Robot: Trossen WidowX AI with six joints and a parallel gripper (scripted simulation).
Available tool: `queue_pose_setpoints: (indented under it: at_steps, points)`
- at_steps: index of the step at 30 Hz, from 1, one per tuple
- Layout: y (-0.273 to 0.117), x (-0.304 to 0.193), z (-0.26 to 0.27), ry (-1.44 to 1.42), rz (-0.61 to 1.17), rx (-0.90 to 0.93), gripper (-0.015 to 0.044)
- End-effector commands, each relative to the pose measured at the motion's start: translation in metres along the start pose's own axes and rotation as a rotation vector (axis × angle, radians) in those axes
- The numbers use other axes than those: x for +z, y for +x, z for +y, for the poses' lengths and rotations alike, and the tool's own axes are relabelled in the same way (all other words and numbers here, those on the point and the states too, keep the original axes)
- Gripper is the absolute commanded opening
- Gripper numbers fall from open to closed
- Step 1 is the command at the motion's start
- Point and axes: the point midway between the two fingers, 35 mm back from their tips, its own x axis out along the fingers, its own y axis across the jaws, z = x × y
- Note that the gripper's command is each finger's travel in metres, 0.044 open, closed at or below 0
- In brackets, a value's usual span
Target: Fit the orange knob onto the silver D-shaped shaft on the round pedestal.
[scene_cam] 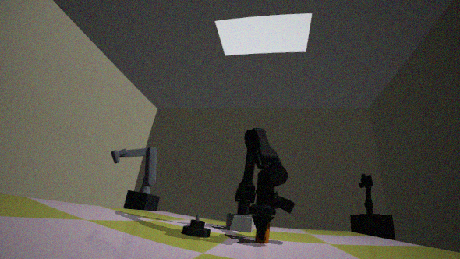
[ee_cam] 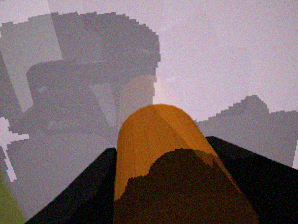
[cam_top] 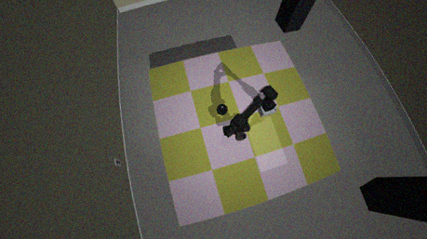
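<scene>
The orange knob (scene_cam: 266, 235) (ee_cam: 157, 125) is held upright between the black fingers, its lower end at or just above the mat. My gripper (scene_cam: 262, 230) (ee_cam: 161, 151) points down and is shut on the knob. In the top view the arm hides the knob. The dark round pedestal (cam_top: 221, 110) (scene_cam: 196, 232) stands apart from the knob, to its left in the exterior view. The silver shaft (scene_cam: 197, 217) sticks up from its top. The flat side of the shaft is too small to make out, and the knob's hole is hidden.
The arm's pale base (cam_top: 269, 111) (scene_cam: 242, 223) stands behind the gripper in the exterior view. The checkered mat (cam_top: 186, 153) (scene_cam: 117, 238) lies under everything. Two dark blocks (cam_top: 299, 0) (cam_top: 413, 200) carrying other arms stand beyond the mat. The arm's shadow falls around the knob.
</scene>
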Motion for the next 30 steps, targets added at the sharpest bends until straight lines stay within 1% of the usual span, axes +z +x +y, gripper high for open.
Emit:
queue_pose_setpoints:
  at_steps: [1,7,23,25,28,30]
  points:
    - [0.0,0.0,0.0,0.0,0.001,0.001,0.0079]
    - [0.0,0.0,0.0,0.0,0.001,0.001,0.0236]
    - [0.0,0.0,0.0,0.0,0.001,0.001,0.024]
    - [-0.01,0.001,-0.001,-0.001,0.0,0.001,0.0292]
    - [-0.057,0.001,-0.003,-0.003,-0.003,0.0,0.0371]
    - [-0.079,0.0,-0.001,-0.005,-0.004,0.0,0.0424]
